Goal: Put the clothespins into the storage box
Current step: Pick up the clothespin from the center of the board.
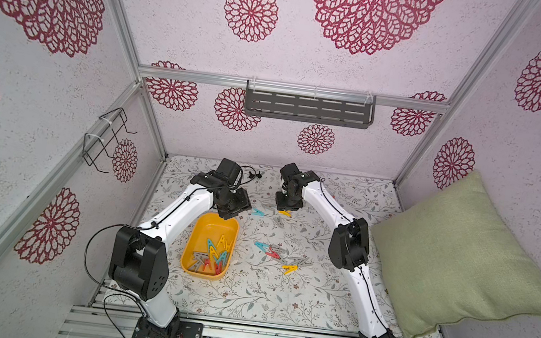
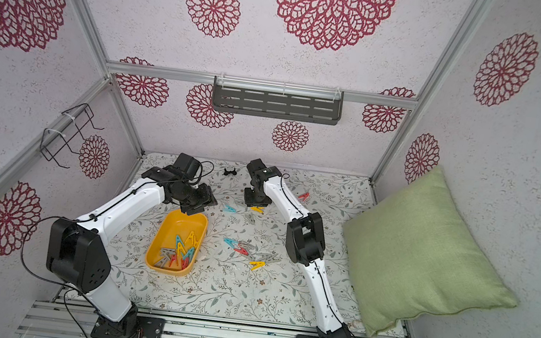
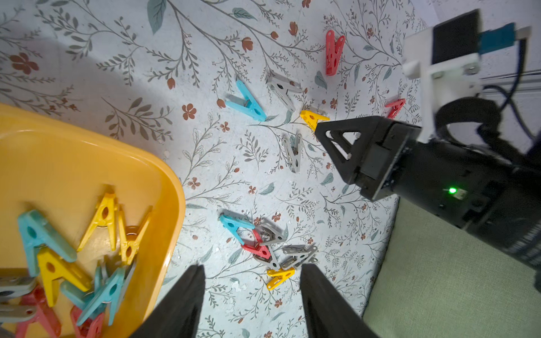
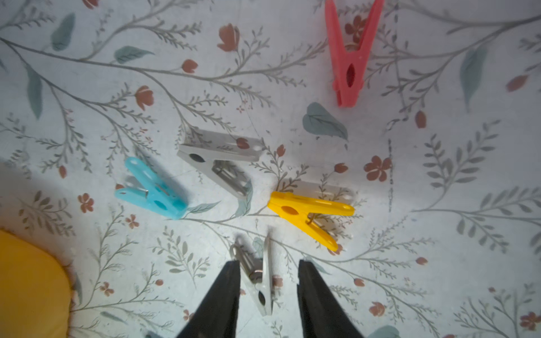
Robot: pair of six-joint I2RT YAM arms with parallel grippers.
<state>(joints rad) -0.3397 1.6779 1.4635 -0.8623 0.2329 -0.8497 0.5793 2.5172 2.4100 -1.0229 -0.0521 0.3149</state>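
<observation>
Right gripper (image 4: 269,264), jaws apart, straddles a grey clothespin (image 4: 265,292): centre it, then close squarely on its body. Left gripper (image 3: 251,267) released, empty.

No legible text or markings

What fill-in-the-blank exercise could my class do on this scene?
1. The right hand straddles a ____ clothespin on the table.
2. The left hand, near the storage box, holds ____.
3. The pillow against the side wall is ____.

Missing words: grey; nothing; green.
</observation>
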